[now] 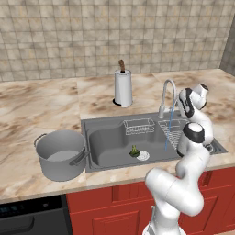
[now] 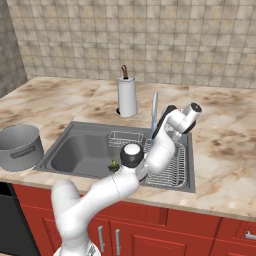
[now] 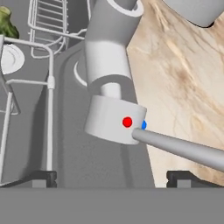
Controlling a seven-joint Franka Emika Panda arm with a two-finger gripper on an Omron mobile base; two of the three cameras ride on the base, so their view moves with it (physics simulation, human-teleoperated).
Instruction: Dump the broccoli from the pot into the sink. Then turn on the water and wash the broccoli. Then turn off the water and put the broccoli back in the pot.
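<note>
I have the gripper (image 3: 109,178) wide open and empty at the faucet (image 3: 114,117) base, its lever running out past the right tip, because water (image 1: 169,128) is running and the broccoli (image 1: 134,150) sits by the sink (image 1: 108,146) drain — washed, I judge — while the pot (image 1: 61,154) waits on the counter.

Both base views look down from behind at the sink (image 1: 110,149); the hand view hovers close above its faucet (image 3: 114,118).
</note>
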